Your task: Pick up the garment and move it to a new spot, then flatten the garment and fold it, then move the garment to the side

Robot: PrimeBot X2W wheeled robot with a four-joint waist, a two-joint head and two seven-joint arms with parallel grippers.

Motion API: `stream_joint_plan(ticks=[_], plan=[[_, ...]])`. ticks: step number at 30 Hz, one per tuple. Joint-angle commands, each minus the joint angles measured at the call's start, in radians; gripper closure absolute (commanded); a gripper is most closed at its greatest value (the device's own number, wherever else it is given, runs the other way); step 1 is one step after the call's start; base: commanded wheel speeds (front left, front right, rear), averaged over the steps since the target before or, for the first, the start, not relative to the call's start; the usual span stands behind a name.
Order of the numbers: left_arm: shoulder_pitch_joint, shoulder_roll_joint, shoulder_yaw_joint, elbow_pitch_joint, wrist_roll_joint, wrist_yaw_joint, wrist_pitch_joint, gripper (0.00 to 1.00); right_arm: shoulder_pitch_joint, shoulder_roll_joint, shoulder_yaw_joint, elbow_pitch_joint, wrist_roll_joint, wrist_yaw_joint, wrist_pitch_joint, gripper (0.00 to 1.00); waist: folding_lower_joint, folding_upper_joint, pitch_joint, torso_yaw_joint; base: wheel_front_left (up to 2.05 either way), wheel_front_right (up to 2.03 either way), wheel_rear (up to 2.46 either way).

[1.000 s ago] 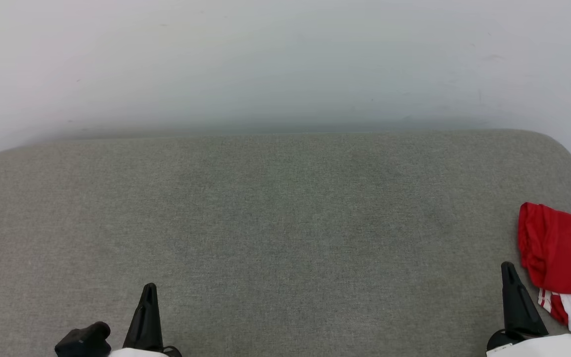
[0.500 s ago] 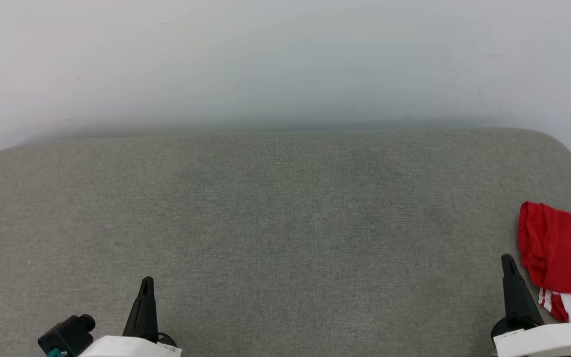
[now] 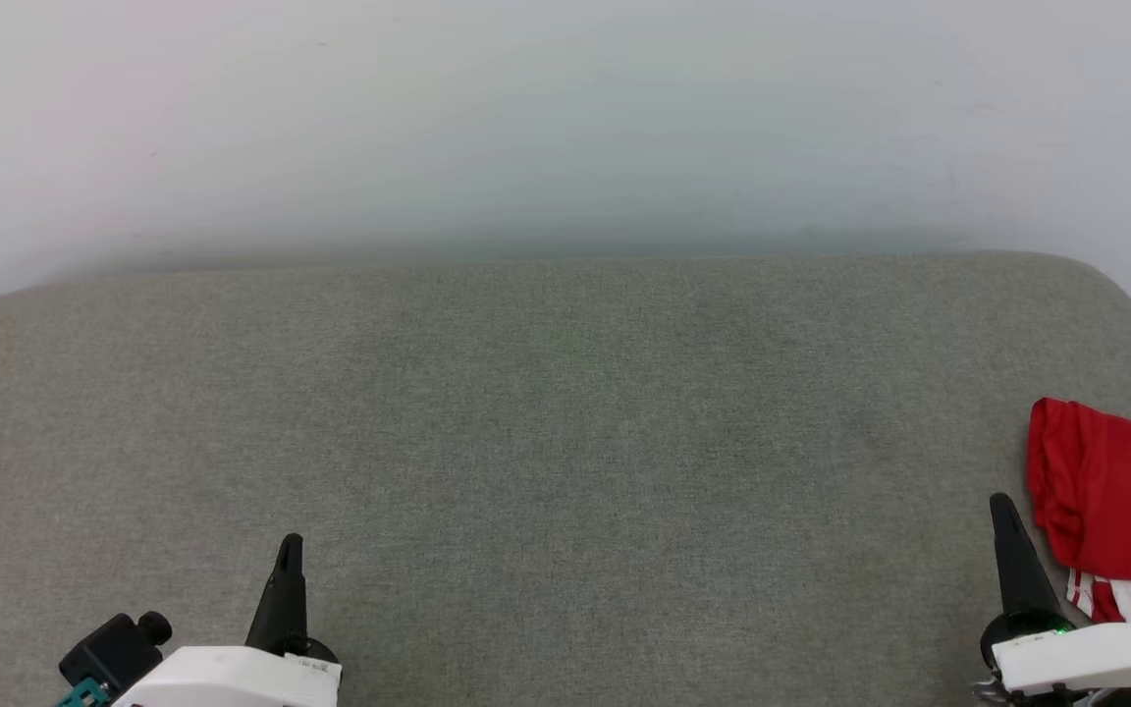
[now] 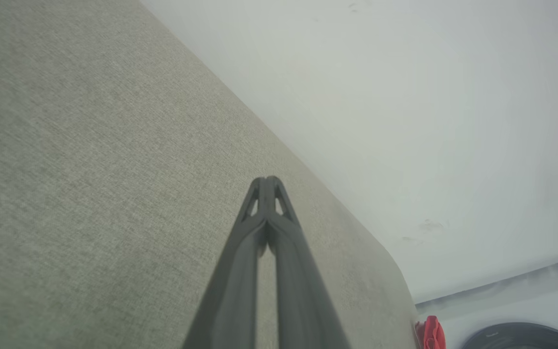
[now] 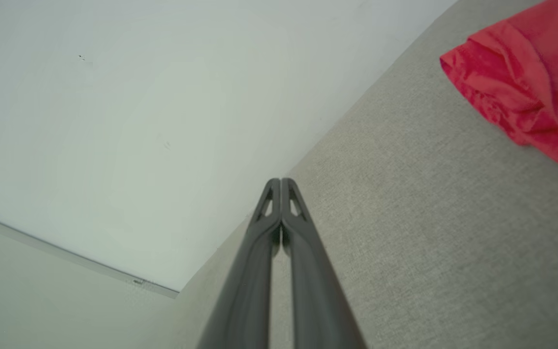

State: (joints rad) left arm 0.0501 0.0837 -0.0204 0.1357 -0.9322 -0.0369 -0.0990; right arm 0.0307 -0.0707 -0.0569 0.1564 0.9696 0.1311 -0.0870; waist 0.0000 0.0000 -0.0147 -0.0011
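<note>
Plainly, our dark-fingered left gripper (image 3: 291, 542) and right gripper (image 3: 999, 503) were clenched empty; the bundled red-and-white garment (image 3: 1105, 491) lay on grey woven upholstery (image 3: 565, 422).

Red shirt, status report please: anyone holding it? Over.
Left tool shut, empty. Right tool shut, empty, just beside the shirt, not touching. Shirt bunched at grey surface's right edge. Nothing in the way.
</note>
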Motion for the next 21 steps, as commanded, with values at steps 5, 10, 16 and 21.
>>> stream_joint_plan(ticks=[5, 10, 16, 21], plan=[[-0.037, 0.007, 0.012, 0.004, -0.087, -0.016, 0.018, 1.00, -0.038, -0.009, -0.003, 0.002, 0.083, 0.000, 0.018, 1.00, 0.0000, 0.0000, 0.001, 0.000, 0.00, 0.00, 0.00], [-0.049, 0.007, 0.018, 0.013, -0.148, -0.023, 0.032, 1.00, -0.048, -0.010, -0.004, 0.010, 0.139, 0.000, 0.033, 1.00, 0.0000, 0.0000, 0.003, 0.000, 0.00, 0.00, 0.00], [-0.064, 0.008, 0.025, 0.024, -0.217, -0.032, 0.048, 1.00, -0.060, -0.009, -0.006, 0.018, 0.202, 0.000, 0.049, 1.00, 0.0000, 0.0000, 0.004, 0.000, 0.00, 0.00, 0.00], [-0.071, 0.008, 0.030, 0.032, -0.260, -0.038, 0.059, 1.00, -0.066, -0.009, -0.007, 0.024, 0.242, 0.000, 0.060, 1.00, 0.0000, 0.0000, 0.005, 0.000, 0.00, 0.00, 0.00]])
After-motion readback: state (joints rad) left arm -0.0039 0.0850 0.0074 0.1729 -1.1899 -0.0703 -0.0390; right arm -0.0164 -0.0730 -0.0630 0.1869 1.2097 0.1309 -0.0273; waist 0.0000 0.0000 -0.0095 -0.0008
